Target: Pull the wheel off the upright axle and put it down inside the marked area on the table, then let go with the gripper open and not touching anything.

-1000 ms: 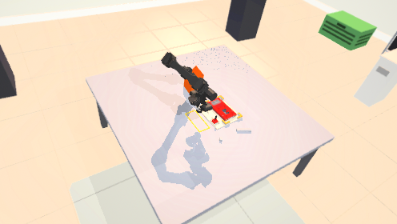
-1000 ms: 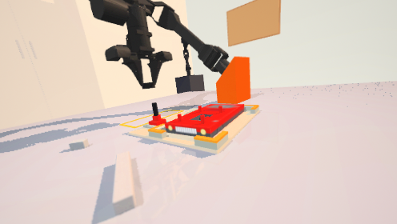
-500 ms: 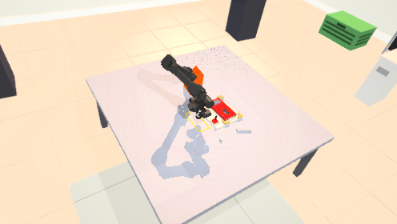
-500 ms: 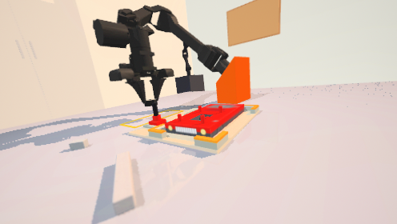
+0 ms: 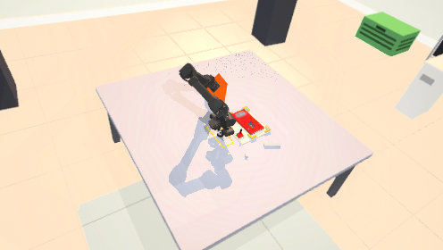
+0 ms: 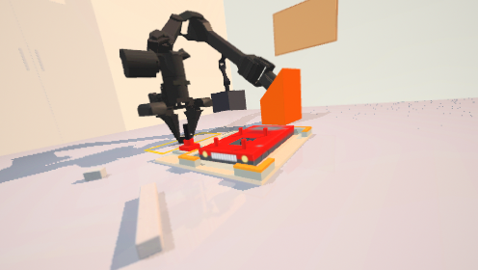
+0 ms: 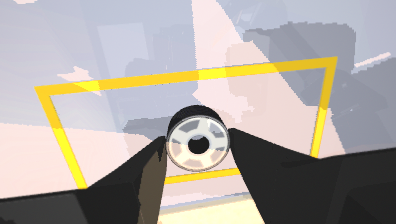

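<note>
The wheel [image 7: 199, 156], with a black tyre and a pale spoked rim, is held between the two fingertips. My gripper [image 7: 197, 138] [image 6: 183, 140] [image 5: 221, 133] is shut on it and points down. In the wrist view the wheel lies inside the yellow outline of the marked area [image 7: 135, 80] [image 6: 156, 151], near the side closest to the fixture. The wheel is low over the table; whether it touches the surface cannot be told. The axle's red base [image 6: 189, 146] [image 5: 239, 135] stands beside the gripper, without a wheel on it.
A red car chassis [image 6: 270, 137] [image 5: 250, 122] with short pegs lies on a pale board with orange corner blocks [image 6: 255, 166], beside the axle. A small grey block [image 6: 94, 174] and a long pale bar [image 6: 149, 217] lie on the table. The orange arm base [image 6: 284, 96] stands behind the chassis.
</note>
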`<state>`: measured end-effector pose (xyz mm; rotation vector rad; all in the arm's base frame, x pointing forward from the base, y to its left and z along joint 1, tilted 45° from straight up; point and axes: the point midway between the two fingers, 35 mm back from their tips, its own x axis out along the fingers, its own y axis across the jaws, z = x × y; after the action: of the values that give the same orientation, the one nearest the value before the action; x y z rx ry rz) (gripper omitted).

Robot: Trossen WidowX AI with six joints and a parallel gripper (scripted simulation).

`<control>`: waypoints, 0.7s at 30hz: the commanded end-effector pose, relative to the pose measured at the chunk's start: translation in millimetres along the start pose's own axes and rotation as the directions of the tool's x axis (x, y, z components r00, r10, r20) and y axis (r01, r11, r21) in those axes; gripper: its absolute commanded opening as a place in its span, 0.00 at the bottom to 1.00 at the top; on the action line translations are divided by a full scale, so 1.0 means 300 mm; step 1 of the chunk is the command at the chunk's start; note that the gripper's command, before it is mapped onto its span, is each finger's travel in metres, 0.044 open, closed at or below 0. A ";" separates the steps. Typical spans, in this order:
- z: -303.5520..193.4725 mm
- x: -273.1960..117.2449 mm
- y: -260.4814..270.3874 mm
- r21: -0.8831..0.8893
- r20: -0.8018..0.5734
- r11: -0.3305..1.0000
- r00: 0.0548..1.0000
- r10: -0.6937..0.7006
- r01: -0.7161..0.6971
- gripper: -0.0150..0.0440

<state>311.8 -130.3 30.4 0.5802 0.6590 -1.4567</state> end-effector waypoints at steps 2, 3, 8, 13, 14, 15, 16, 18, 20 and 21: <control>0.001 -0.001 -0.001 0.001 -0.001 1.000 1.000 -0.002 0.002 0.57; 0.001 -0.001 -0.001 0.001 -0.001 1.000 1.000 -0.002 0.002 0.61; -0.001 -0.047 0.003 0.000 -0.002 1.000 1.000 -0.002 0.002 0.76; -0.002 -0.195 0.001 -0.005 0.003 1.000 1.000 -0.002 0.002 0.76; -0.002 -0.200 0.000 -0.006 0.003 1.000 1.000 -0.002 0.002 0.76; -0.002 -0.200 0.000 -0.006 0.003 1.000 1.000 -0.002 0.002 0.76; -0.002 -0.200 0.000 -0.006 0.003 1.000 1.000 -0.002 0.002 0.76; -0.020 -0.183 -0.012 -0.020 -0.006 1.000 1.000 0.002 -0.002 0.85; -0.045 -0.220 -0.055 -0.035 -0.013 0.999 1.000 0.002 -0.002 0.94; -0.061 -0.243 -0.086 -0.041 -0.017 0.999 1.000 0.001 -0.002 0.99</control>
<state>305.6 -86.0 68.9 0.5729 0.6686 -1.4491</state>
